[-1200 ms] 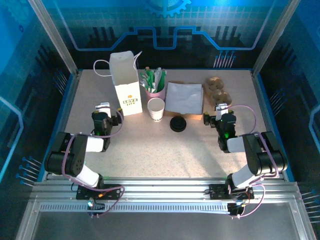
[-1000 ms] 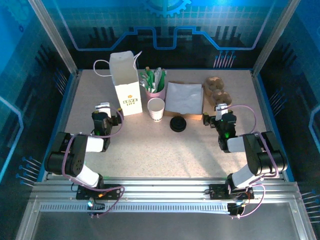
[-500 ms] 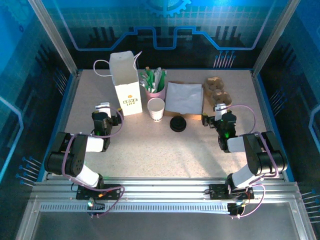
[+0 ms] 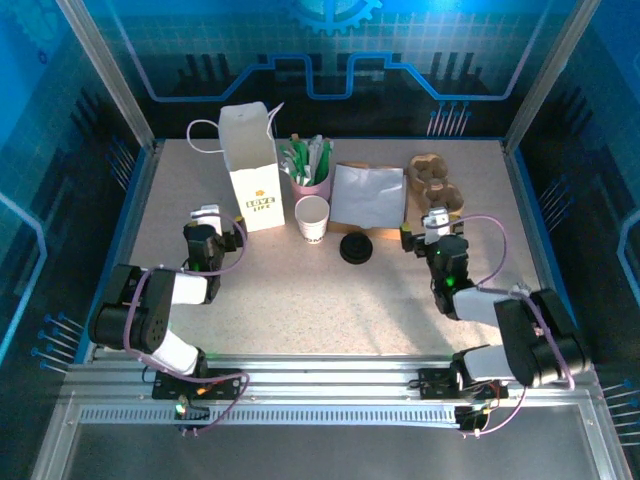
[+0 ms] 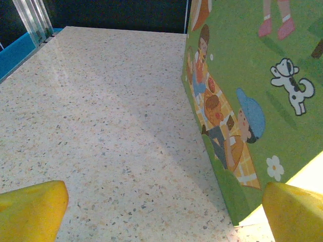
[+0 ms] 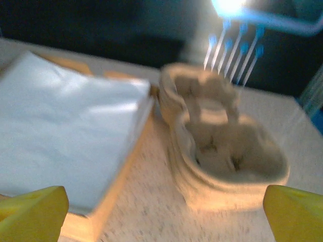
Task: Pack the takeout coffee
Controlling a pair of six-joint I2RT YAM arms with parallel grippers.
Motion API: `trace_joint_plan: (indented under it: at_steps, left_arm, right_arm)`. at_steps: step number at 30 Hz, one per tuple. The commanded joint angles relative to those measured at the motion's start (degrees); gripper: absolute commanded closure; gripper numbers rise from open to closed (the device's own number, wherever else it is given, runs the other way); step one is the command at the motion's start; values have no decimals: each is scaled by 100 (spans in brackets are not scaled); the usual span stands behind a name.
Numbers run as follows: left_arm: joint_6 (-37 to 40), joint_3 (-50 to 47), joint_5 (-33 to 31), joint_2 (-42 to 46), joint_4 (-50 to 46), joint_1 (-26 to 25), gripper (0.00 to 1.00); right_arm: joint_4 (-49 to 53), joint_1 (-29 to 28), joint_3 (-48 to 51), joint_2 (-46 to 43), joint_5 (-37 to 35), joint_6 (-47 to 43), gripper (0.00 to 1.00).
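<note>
Takeout coffee cup (image 4: pixel 313 217) stood upright and uncovered at the middle of the counter (image 4: pixel 300 300). Its black lid (image 4: pixel 356 248) lay just near and right of it, I think so that it could be pressed on first. The tall bag (image 4: pixel 250 170) stood upright just left, probably to receive the cup. My left claw (image 4: pixel 207 216) and right claw (image 4: pixel 424 228) were both wide open, holding and touching nothing.

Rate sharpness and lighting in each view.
Top view: sharp, table evenly lit, blue surround. Left wrist: crisp print on the bag, washed-out patch at lower right. Right wrist: blurred throughout, napkins and cup carrier smeared, blue glare up top.
</note>
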State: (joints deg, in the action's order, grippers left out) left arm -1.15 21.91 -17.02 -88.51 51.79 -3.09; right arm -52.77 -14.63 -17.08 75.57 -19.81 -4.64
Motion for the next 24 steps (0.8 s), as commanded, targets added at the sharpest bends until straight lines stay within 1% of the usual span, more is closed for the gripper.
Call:
trace_joint_plan:
  at_steps: [1,3,4,5,6,7,8,9,10,11,12,15,19,21,22,24]
  left_arm:
    - [-42,-64,112,-20,165,62,1]
    - [-21,-79,124,-7,213,63,1]
    - [-4,-114,162,67,202,63,1]
    - [29,-136,204,233,125,56,1]
    - [52,-90,229,457,-202,42,1]
    - [89,59,228,765,-741,14,1]
    - [112,256,179,1068,-1333,-26,1]
    - [72,443,121,1289,-1796,-65,1]
    - [-201,668,10,1530,-2275,-80,1]
    - [-500,893,-53,1754,-2742,-77,1]
    - [-699,1065,-16,1932,-3055,-77,1]
    - [-1343,1498,353,2459,-3684,-69,1]
    - [-2914,2132,747,3121,-5015,-23,1]
    - [-3525,2293,712,3387,-5477,0,1]
    - [-3551,2345,842,3496,-5556,14,0]
    - [-3299,2408,1213,3635,-5603,19,1]
  right_arm:
    - [65,-492,-132,-960,-750,-69,0]
    - [265,-481,-265,-1461,-345,759,0]
    - [478,-462,-371,-1691,-262,1375,0]
    - [937,-441,-491,-1985,-154,2104,0]
    - [1367,-390,-574,-2226,102,2640,0]
    - [1649,-328,-646,-2415,299,3022,0]
    - [1667,-325,-685,-2474,356,3192,0]
    - [1595,-327,-726,-2465,476,3198,0]
    - [1514,-356,-812,-2421,649,2963,0]
    - [1652,-446,-968,-2392,568,2838,0]
    - [1908,-502,-1132,-2361,516,2899,0]
    - [2788,-557,-1631,-2152,601,3256,0]
    - [4191,-809,-2443,-1654,476,3098,0]
    - [4698,-971,-2856,-1343,561,2900,0]
    - [5001,-1082,-3106,-1153,530,2837,0]
    - [5530,-1268,-3598,-807,419,2799,0]
